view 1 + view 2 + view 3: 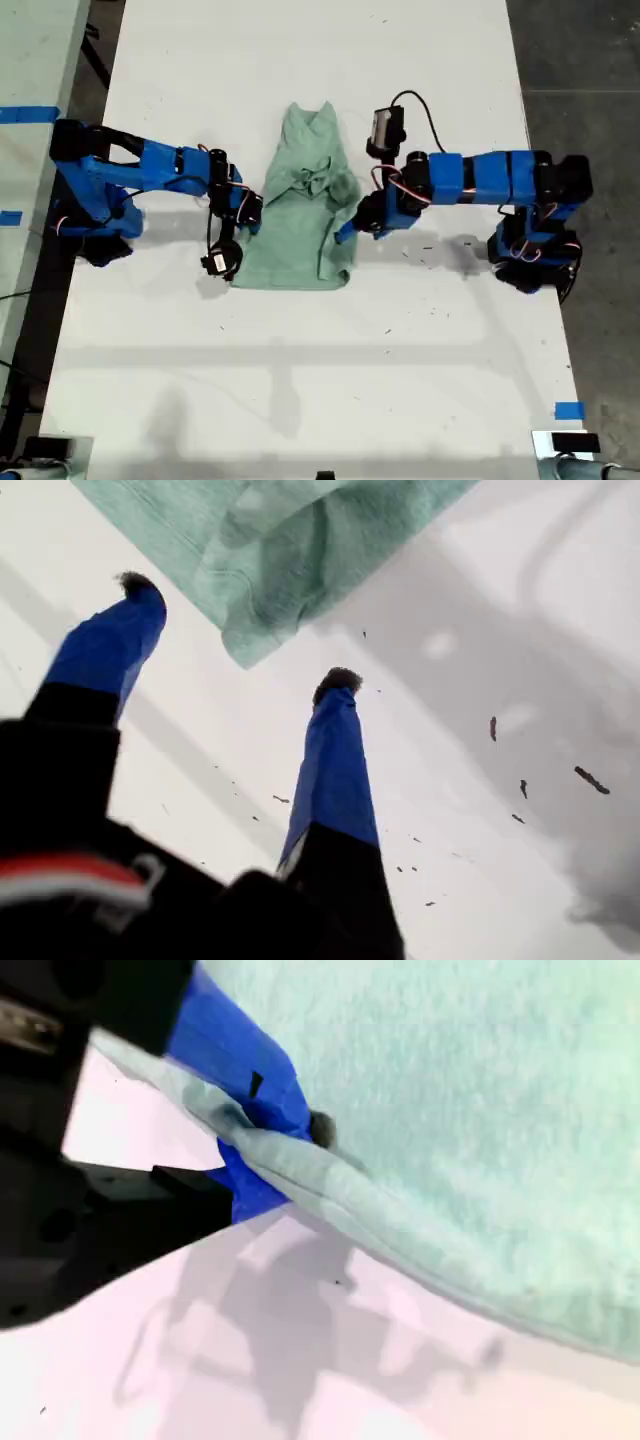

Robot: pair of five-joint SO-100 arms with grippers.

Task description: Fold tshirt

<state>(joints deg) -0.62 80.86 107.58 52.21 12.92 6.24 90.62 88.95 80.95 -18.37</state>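
Shirt: pale mint-green fabric tshirt (305, 205), crumpled, lying on the white table (320, 380) between both arms
First gripper: my first gripper (235, 630), blue fingers (335, 770) apart, empty, shirt corner just beyond the tips
Second gripper: my second gripper (275, 1145) clamped on the tshirt's edge, lifted hem between the fingers

The tshirt (300, 215), pale mint-green and plain, lies partly folded and rumpled on the white worktop (300, 380), collar toward the exterior view's top.
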